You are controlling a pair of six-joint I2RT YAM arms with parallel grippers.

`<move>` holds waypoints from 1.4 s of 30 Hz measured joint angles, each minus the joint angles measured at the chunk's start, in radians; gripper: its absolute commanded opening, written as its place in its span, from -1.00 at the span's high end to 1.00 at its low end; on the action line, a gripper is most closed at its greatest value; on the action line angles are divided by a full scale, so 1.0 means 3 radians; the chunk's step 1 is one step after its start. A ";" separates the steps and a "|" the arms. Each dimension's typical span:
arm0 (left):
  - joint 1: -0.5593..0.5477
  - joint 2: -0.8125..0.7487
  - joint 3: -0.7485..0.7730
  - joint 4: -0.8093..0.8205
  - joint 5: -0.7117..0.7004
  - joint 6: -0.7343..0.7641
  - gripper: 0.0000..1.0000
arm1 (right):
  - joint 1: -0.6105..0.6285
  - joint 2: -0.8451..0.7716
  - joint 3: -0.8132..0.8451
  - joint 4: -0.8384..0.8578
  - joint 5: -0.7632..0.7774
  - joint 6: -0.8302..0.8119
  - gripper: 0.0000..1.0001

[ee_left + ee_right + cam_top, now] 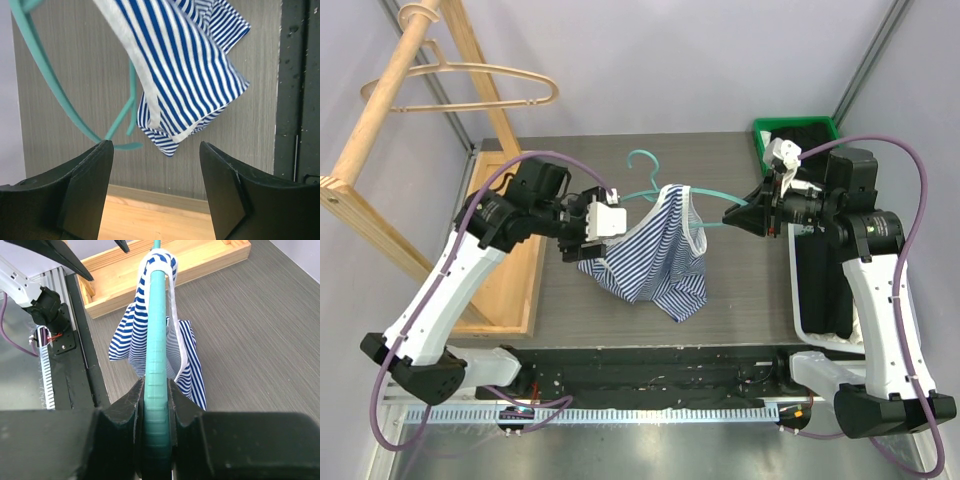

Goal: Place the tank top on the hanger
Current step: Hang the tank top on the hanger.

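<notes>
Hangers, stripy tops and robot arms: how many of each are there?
Hangers: 2 (thin teal hanger, tan wood-coloured hanger)
Tops: 1 (navy-and-white striped fabric tank top)
Robot arms: 2 (white-and-black left arm, white-and-black right arm)
Total: 5

The tank top is navy-and-white striped with white trim, the hanger teal, the table grey.

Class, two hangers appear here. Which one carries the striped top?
The teal hanger, held by the right tool; the tan hanger hangs bare on the wooden rack.
</notes>
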State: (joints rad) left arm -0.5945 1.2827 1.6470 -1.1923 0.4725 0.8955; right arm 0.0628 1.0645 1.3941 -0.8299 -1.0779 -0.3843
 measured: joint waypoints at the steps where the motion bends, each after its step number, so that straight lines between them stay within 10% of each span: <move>1: 0.0022 -0.0015 -0.0072 0.0032 -0.0028 0.0000 -0.48 | -0.0008 0.0000 0.0000 0.0000 -0.0014 0.0005 0.98; 17: 0.0404 0.0173 -0.0253 0.0603 -0.0083 -0.0042 -0.48 | -0.0086 0.0000 0.0000 0.0000 -0.0170 0.0071 0.98; 26: 0.0420 0.0593 0.0197 0.0362 0.0509 0.0092 0.34 | -0.0086 -0.0001 0.0000 0.0000 -0.0201 0.0071 0.98; 30: 0.0420 0.0707 0.0234 0.0295 0.0645 0.0123 1.00 | -0.0089 -0.0001 0.0000 -0.0001 -0.0212 0.0070 0.98; 38: 0.0444 0.0762 0.0278 0.0305 0.0664 0.0009 1.00 | -0.0085 -0.0008 -0.0027 -0.0047 -0.0249 0.0033 0.98; 42: 0.0440 0.0732 0.0342 0.0315 0.0554 -0.0022 1.00 | -0.0085 -0.0005 -0.0037 -0.0156 -0.0209 -0.0164 0.44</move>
State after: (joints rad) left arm -0.4625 1.5024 1.7496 -1.0977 0.6388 0.8890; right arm 0.0372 1.0630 1.3830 -0.8768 -1.1404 -0.4335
